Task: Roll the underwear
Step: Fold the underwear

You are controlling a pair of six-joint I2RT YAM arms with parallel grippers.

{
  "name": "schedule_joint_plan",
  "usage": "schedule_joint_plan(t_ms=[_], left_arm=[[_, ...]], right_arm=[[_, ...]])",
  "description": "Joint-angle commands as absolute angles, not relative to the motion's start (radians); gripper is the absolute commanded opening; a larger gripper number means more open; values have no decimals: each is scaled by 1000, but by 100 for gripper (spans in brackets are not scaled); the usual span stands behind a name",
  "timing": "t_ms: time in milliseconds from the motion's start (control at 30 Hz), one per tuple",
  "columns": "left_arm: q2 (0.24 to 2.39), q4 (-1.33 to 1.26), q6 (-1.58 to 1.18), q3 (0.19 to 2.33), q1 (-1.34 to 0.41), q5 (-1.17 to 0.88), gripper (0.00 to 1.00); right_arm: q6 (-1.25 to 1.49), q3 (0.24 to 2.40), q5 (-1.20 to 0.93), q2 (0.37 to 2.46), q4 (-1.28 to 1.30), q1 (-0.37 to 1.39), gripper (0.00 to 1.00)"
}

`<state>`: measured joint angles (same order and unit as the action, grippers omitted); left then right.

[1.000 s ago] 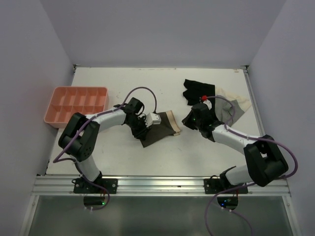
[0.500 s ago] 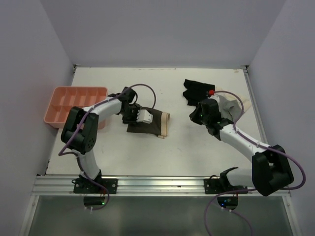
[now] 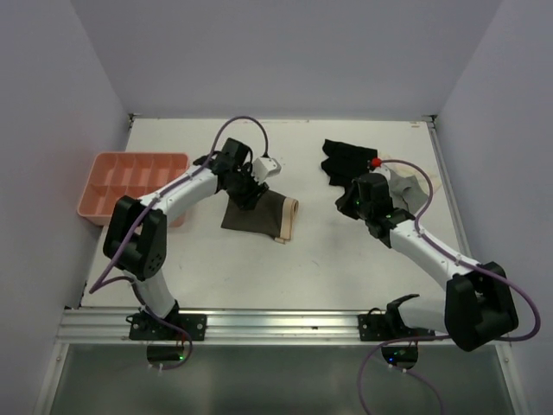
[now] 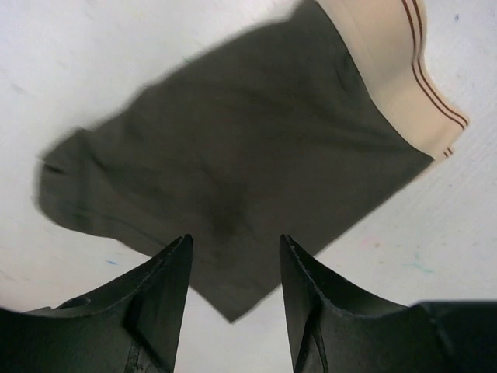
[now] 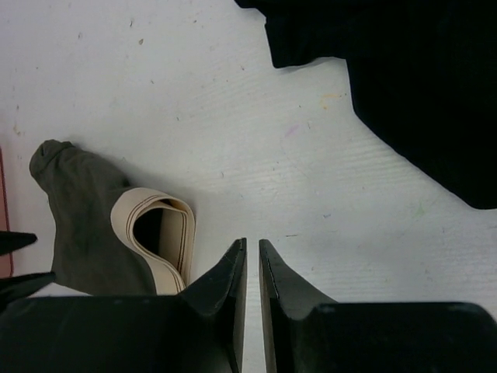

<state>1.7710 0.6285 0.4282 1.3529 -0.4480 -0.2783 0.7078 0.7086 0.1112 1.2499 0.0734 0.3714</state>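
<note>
The underwear (image 3: 257,213), dark brown with a pale beige waistband (image 3: 290,220) on its right edge, lies folded on the white table. In the left wrist view it (image 4: 233,155) spreads out below my left gripper (image 4: 236,241), which hangs open above its near corner, holding nothing. In the top view the left gripper (image 3: 246,192) is over the garment's back edge. My right gripper (image 3: 346,206) sits to the right of the underwear, clear of it. Its jaws (image 5: 251,245) stand a narrow slit apart over bare table, with the underwear (image 5: 85,225) to their left.
A black garment (image 3: 346,160) lies behind the right gripper and fills the upper right of the right wrist view (image 5: 404,85). A grey-and-cream garment (image 3: 413,186) lies beside it. A pink compartment tray (image 3: 134,181) stands at the left table edge.
The left gripper let go of the underwear, opened and lifted back from it. The right gripper drew away to the right and parted its jaws slightly. The underwear now lies still.
</note>
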Motion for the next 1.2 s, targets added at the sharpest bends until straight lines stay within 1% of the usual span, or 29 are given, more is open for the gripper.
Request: schedule_joint_plan(t_ms=[0, 67, 167, 367, 467, 533, 567, 600, 633, 700, 767, 833, 900, 1033, 1100, 1167], left_arm=[[1718, 505, 129, 1240, -540, -95, 52], [1739, 467, 127, 1198, -583, -17, 52], [1807, 453, 110, 1196, -592, 56, 51], [1868, 431, 72, 1183, -592, 46, 50], [1887, 449, 107, 1170, -592, -23, 50], [1891, 475, 228, 1155, -592, -67, 50], [1896, 538, 292, 1158, -594, -142, 50], [1902, 573, 431, 1163, -592, -182, 51], [1896, 600, 505, 1157, -575, -222, 52], [1879, 600, 662, 1122, -561, -223, 53], [1891, 600, 759, 1112, -552, -180, 50], [1902, 601, 903, 1098, -549, -179, 45], [1866, 534, 1027, 1050, -546, -166, 45], [1790, 489, 1138, 1049, -532, -227, 51], [1722, 514, 1173, 1069, -523, -316, 54], [1662, 526, 1199, 1063, -497, -383, 56]], right_arm=[[724, 750, 88, 1275, 58, 367, 15], [744, 747, 80, 1296, 34, 367, 13], [756, 736, 58, 1330, 6, 367, 10], [755, 713, 55, 1342, 5, 367, 8], [744, 710, 67, 1333, 6, 367, 8], [735, 710, 67, 1327, 5, 365, 9], [726, 709, 66, 1318, 9, 364, 9], [719, 707, 67, 1312, 11, 365, 10], [715, 703, 67, 1305, 14, 362, 11], [703, 695, 63, 1284, 11, 359, 15], [693, 680, 55, 1275, 6, 359, 16], [690, 666, 32, 1275, -20, 357, 16], [680, 657, 3, 1279, -46, 357, 14], [673, 623, -133, 1316, -121, 359, 11], [687, 611, -152, 1328, -153, 359, 10], [728, 572, -179, 1338, -219, 357, 11]])
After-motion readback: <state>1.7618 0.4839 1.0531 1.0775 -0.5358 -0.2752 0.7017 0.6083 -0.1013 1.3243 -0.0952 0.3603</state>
